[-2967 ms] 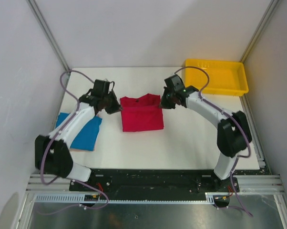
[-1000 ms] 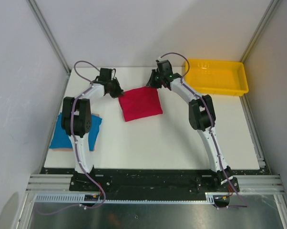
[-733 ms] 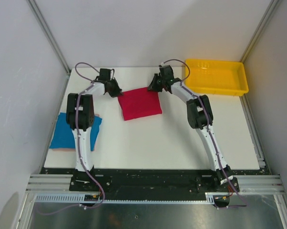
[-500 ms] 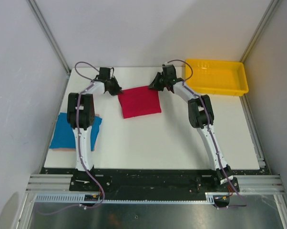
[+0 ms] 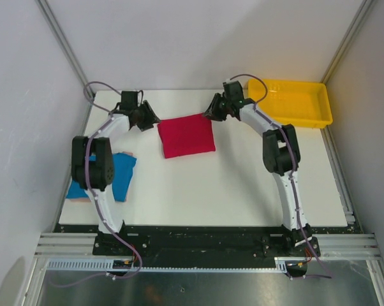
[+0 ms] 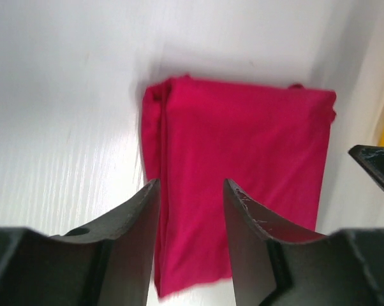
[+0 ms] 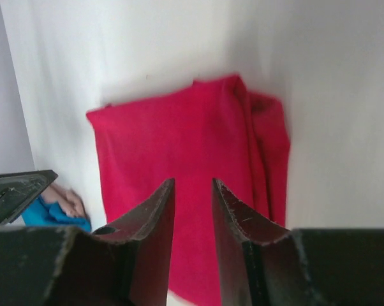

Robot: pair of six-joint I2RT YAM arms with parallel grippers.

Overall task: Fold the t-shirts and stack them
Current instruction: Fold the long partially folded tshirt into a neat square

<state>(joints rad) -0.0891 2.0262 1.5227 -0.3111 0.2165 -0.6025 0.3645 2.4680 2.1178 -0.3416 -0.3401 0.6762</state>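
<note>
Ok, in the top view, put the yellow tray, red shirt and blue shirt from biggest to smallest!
1. yellow tray
2. red shirt and blue shirt look alike; the left arm partly hides the blue one.

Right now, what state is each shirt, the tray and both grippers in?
red t-shirt: folded into a rectangle, flat on the table, not gripped.
blue t-shirt: folded, at the left edge, not stacked with the red one.
yellow tray: upright, far right corner.
left gripper: open, holding nothing.
right gripper: open, holding nothing.
</note>
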